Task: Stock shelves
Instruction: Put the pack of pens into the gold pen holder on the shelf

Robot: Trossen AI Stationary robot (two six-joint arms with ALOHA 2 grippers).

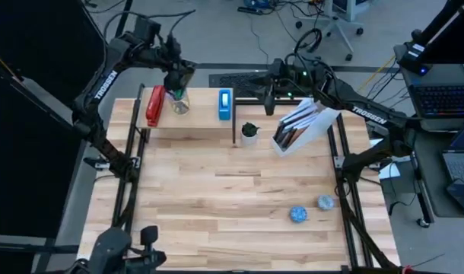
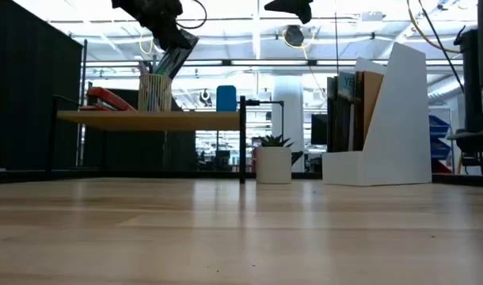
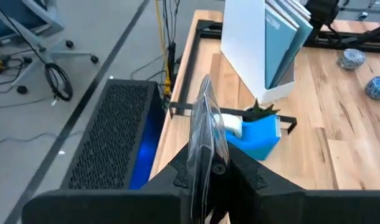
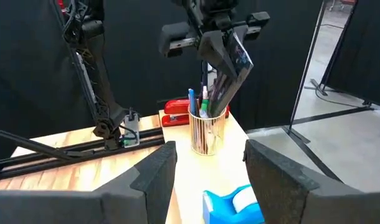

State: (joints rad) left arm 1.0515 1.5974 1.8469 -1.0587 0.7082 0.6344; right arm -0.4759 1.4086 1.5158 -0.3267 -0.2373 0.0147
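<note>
Light-wood plank worktop [image 1: 239,198], smooth matt. Low light-wood shelf [image 2: 146,119], thin black metal legs. White box-shaped file holder [image 2: 396,119] matt. Glossy red plastic stapler [image 1: 154,106]. Blue plastic tape dispenser [image 1: 226,104].

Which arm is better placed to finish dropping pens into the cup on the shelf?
Left. Its gripper hangs right over the cup on the shelf, fingers closed on something clear. The right gripper, open, is beyond the shelf's other end.

Small potted plant [image 1: 249,130] in a white pot on the desk [image 1: 232,205], red stapler [image 1: 154,106] far to its left, striped pen cup [image 1: 179,102] beside the stapler, blue tape dispenser [image 1: 225,104] nearer the plant, two bluish balls [image 1: 298,215] well in front of it, toward the right
</note>
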